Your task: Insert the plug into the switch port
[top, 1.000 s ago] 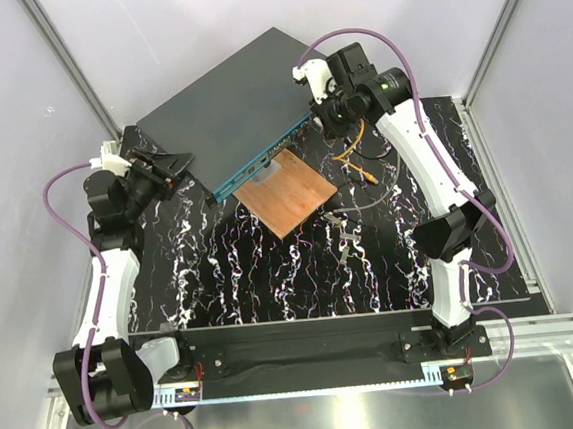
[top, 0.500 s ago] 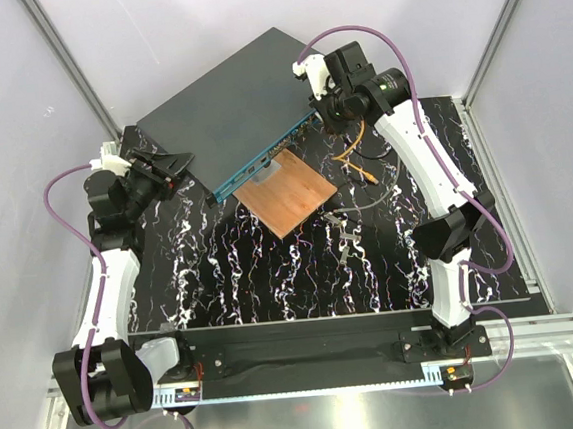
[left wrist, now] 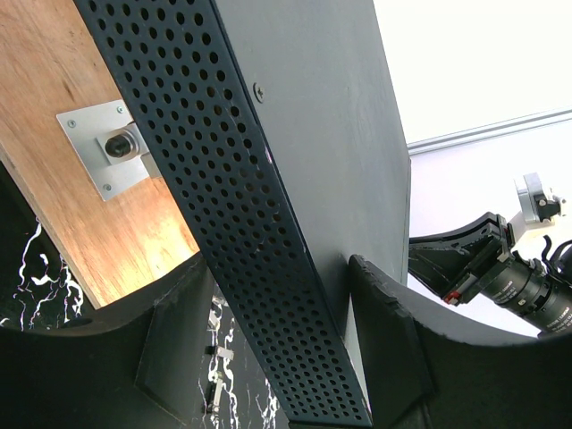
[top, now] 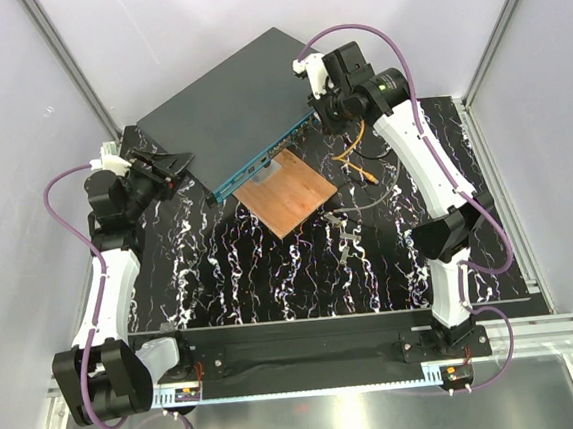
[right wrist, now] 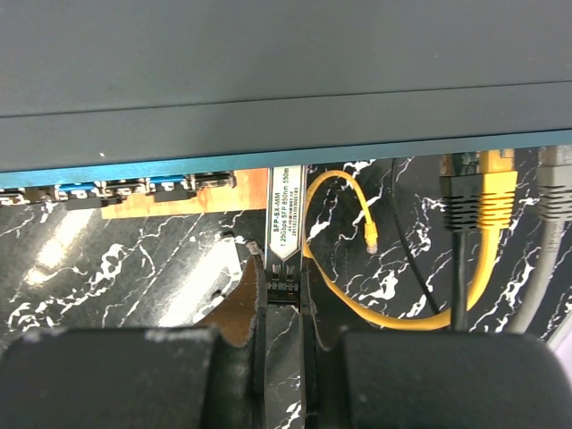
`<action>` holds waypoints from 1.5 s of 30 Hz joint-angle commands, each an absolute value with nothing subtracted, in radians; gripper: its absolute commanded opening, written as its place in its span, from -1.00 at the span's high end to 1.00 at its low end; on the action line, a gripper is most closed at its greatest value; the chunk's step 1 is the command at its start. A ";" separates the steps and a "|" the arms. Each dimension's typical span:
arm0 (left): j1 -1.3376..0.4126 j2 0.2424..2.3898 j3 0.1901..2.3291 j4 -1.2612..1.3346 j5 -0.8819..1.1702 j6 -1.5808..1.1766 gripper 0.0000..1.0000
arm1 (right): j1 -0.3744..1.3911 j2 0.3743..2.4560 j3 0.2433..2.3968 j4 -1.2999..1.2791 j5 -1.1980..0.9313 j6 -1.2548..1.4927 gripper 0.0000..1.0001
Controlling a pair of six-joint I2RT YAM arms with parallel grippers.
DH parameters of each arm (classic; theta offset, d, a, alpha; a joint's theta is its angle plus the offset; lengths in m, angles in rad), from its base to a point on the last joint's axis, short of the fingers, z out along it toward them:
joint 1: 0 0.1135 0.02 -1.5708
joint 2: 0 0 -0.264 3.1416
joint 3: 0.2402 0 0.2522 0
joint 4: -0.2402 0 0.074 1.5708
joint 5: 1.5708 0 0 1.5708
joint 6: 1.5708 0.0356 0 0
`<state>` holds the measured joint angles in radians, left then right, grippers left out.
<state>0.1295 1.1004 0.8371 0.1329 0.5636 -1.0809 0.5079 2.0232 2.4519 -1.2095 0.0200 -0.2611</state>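
The switch box point(top: 237, 103) is a wide, flat, dark box with a teal front face point(top: 262, 159) lined with small square ports point(right wrist: 134, 189). My right gripper point(right wrist: 284, 286) is shut on the plug point(right wrist: 284, 223), a slim metal module with a white label. The plug's front end reaches the teal face under the box's top edge; I cannot tell how far it is in. In the top view the right gripper point(top: 326, 121) is at the face's right end. My left gripper point(left wrist: 279, 264) is clamped across the box's perforated side point(left wrist: 241, 214) at its left corner point(top: 177, 167).
A copper-brown square plate point(top: 287, 196) lies in front of the teal face. A yellow cable point(right wrist: 487, 192) and a grey cable point(right wrist: 554, 206) run into the box right of the plug. A loose yellow connector point(right wrist: 371, 237) lies on the black marbled mat point(top: 231, 269).
My right gripper has shifted slightly toward the box with the plug in it. The left arm and the box have not moved.
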 commanded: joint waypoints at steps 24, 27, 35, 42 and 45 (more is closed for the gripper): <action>0.081 1.086 0.867 0.244 0.611 -1.065 0.20 | 0.520 2.057 2.526 -1.155 -0.063 -0.195 1.00; 0.081 1.085 0.864 0.250 0.612 -1.069 0.20 | 0.512 2.072 2.534 -1.157 -0.086 -0.186 1.00; 0.081 1.080 0.853 0.250 0.612 -1.068 0.21 | 0.500 2.088 2.571 -1.128 -0.086 -0.183 1.00; 0.081 1.083 0.851 0.253 0.612 -1.072 0.21 | 0.502 2.095 2.599 -1.109 -0.109 -0.184 1.00; 0.081 1.086 0.853 0.256 0.611 -1.075 0.21 | 0.503 2.115 2.614 -1.109 -0.112 -0.187 1.00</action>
<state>0.1276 1.0985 0.8371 0.1326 0.5568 -1.0836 0.4923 2.0865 2.5511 -1.2503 -0.0467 -0.2012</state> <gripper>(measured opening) 0.623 0.135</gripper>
